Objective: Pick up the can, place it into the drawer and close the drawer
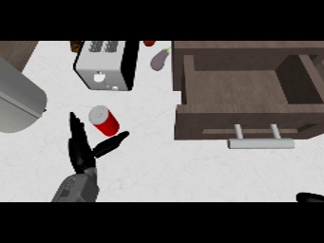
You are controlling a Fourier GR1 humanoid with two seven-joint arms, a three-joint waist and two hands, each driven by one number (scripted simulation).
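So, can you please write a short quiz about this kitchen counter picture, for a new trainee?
1. True or false: the red can is already inside the drawer.
2. Which thing lies between the toaster and the drawer? A) a spoon B) an eggplant C) a cup
3. Fill in: the left hand has its fingers ____ beside the can.

Key
1. False: the can stands on the counter, left of the open drawer.
2. B
3. open; the fingers and thumb are spread beside the can, not curled round it.
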